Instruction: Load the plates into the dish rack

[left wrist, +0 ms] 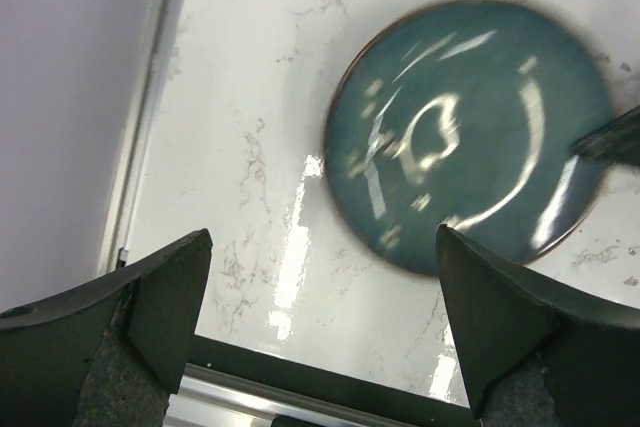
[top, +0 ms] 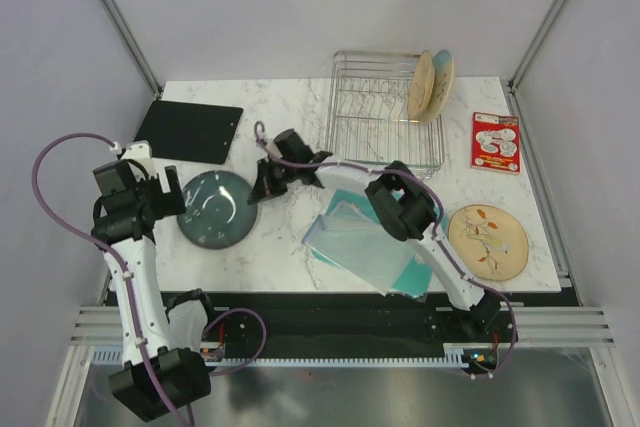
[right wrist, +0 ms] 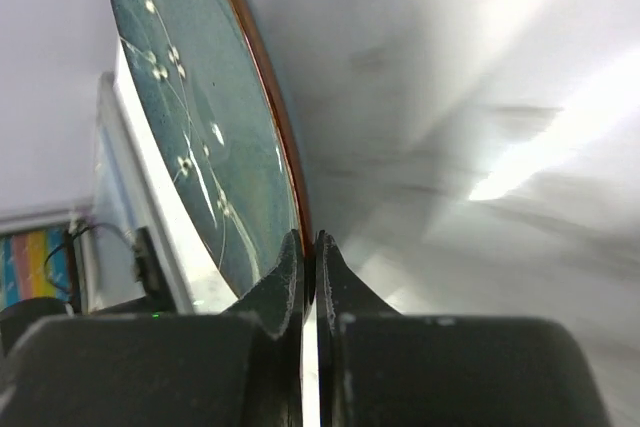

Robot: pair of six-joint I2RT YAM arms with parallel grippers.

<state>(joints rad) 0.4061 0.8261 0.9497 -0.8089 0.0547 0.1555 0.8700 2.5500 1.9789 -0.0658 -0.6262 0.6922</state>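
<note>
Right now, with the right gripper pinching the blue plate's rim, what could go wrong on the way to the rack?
1. The right gripper holds the blue plate only by a thin bit of rim; it could slip or swing when lifted.
2. The open left gripper sits close beside the plate and could get bumped.
3. The rack already holds two plates at its far right; the new one could knock them.
</note>
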